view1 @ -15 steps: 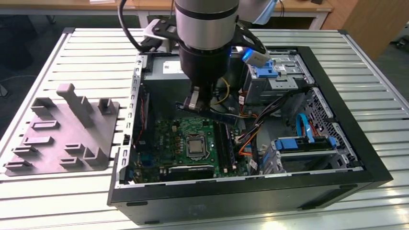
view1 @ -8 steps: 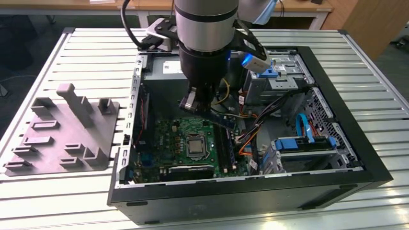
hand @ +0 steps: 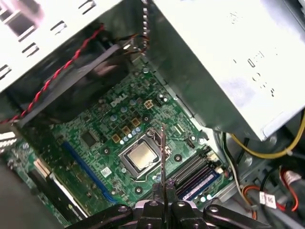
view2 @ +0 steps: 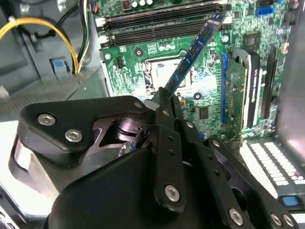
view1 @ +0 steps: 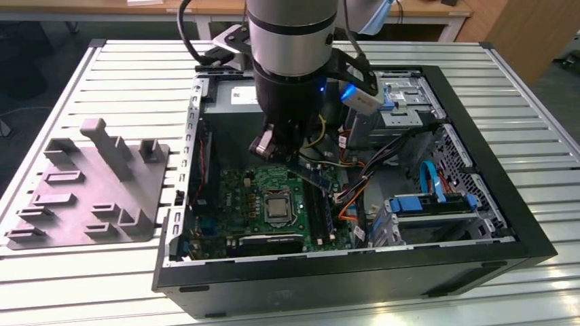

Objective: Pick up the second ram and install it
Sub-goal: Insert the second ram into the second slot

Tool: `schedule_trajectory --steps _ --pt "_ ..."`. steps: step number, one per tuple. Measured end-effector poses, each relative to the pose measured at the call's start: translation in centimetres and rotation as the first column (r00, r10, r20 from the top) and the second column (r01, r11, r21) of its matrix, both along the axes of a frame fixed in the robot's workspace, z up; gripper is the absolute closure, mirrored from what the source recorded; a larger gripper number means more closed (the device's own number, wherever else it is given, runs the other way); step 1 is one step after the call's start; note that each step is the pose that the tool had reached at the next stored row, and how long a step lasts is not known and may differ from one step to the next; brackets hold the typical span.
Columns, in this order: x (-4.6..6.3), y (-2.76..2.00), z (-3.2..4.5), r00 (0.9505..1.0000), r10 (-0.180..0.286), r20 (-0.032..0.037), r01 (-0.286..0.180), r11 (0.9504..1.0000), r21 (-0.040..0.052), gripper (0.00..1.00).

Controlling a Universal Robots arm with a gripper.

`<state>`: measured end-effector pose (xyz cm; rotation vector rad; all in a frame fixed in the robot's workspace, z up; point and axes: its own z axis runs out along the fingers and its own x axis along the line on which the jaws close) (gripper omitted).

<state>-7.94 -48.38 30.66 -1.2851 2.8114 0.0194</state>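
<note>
Second wrist view, nearest to us: the gripper (view2: 167, 98) is clenched on one end of the memory stick (view2: 193, 50), pinching it across its flat faces. It carries just that one stick. We judge that this hold leaves the stick's long edge free for a slot.

The stick hangs tilted above the circuit board (view2: 143, 52), over the single processor socket (view2: 152, 76), and is seated nowhere. Its free end reaches toward the row of long slots (view2: 162, 21) at the board's edge. We cannot count these slots with certainty.

Farther off, in the exterior view, one computer case (view1: 490, 261) lies open on its side in the middle of the surface (view1: 507, 81). We judge it lies that way so the arm can work from above. One grey fixture (view1: 91, 190) with upright posts sits just beside the case, by the surface's edge at the exterior view's left.
</note>
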Motion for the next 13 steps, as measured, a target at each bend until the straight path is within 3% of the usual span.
schedule_trajectory --steps 6,9,13 --pt "0.00 0.00 -0.25 0.9941 -0.108 0.0000 0.108 0.9941 0.0000 0.87" --pt "0.00 0.00 -0.37 0.9867 -0.163 0.0000 0.163 0.9867 -0.0001 0.87" --pt "0.00 0.00 -0.53 0.9724 -0.233 0.0000 0.233 0.9724 -0.0001 0.87"
